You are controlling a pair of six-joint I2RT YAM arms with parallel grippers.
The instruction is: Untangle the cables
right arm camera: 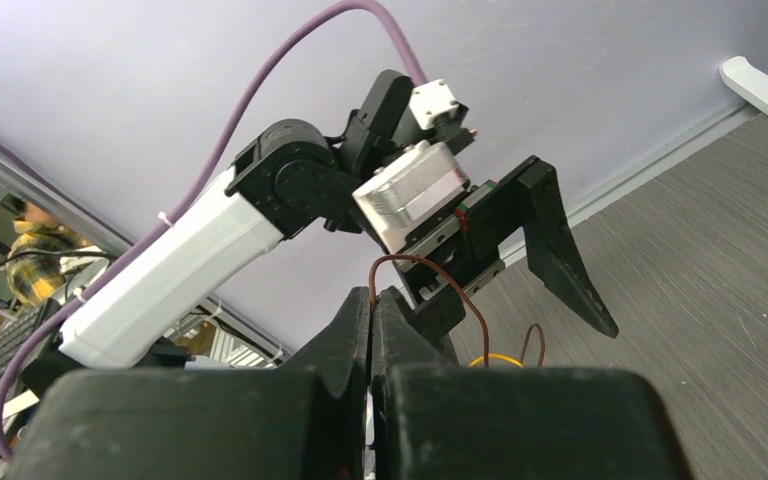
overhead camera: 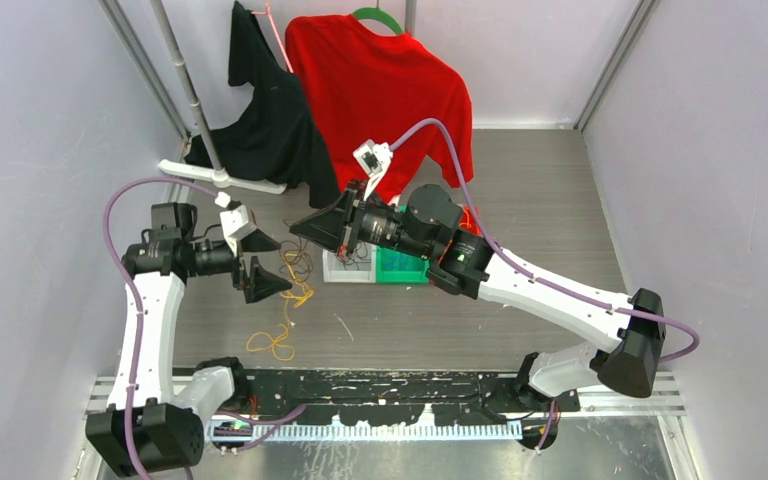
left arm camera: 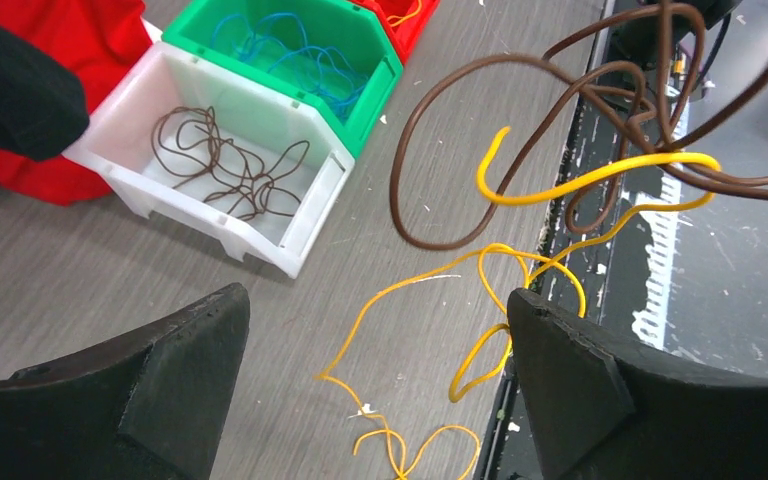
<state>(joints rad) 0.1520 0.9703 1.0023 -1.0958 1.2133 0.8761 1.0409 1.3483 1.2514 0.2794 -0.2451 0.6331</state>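
A brown cable rises from between the shut jaws of my right gripper and hangs down in loops above the table. A yellow cable is threaded through those loops, and the rest of it trails over the wood toward the near rail. My left gripper stands wide open above the yellow cable with nothing between its fingers. From above, the tangle hangs just right of the left gripper, below the right gripper.
A white bin holds a brown cable, a green bin holds a blue one, and a red bin stands to the right of them. A red shirt and a black garment hang from a rack with a white foot.
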